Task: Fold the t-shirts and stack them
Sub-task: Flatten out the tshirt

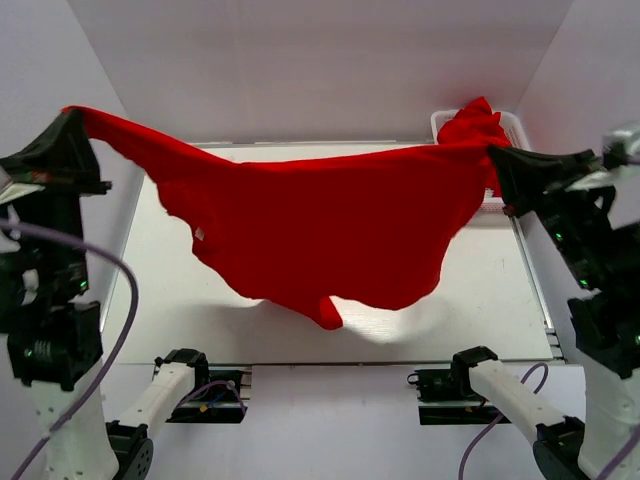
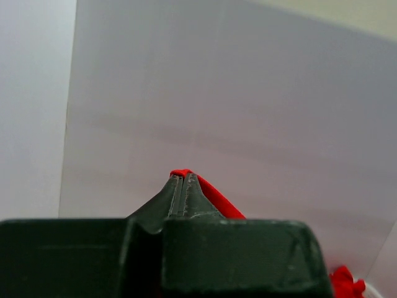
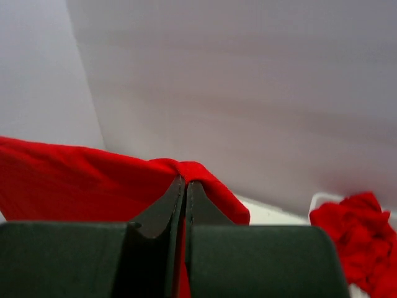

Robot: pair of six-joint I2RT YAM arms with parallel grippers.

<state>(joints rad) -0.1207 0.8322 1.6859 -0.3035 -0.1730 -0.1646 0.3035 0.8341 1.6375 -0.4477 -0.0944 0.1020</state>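
Red t-shirt point(image 1: 330, 225) held up in the air, spread wide across the top view, hanging above the white tabletop point(image 1: 480, 300); lowest fold drooping toward the near edge, touching or not impossible to tell. Left pincer point(image 1: 75, 120) raised high on the left, clamped tight on one corner of the fabric, with only a sliver of red poking past the closed tips in the left wrist view. Right pincer point(image 1: 497, 155) high on the right, likewise squeezed closed on the opposite edge, red cloth draped over both sides of its tips in the right wrist view. Upper edge sagging in a shallow curve between the two grips, body of the garment falling below in loose folds, small white tag point(image 1: 199, 234) showing on its left part. Soft shadow on the tabletop beneath. At the far right corner, white basket point(image 1: 516, 127) holding a heap of more red clothing point(image 1: 478, 118), just behind the right pincer's grip.
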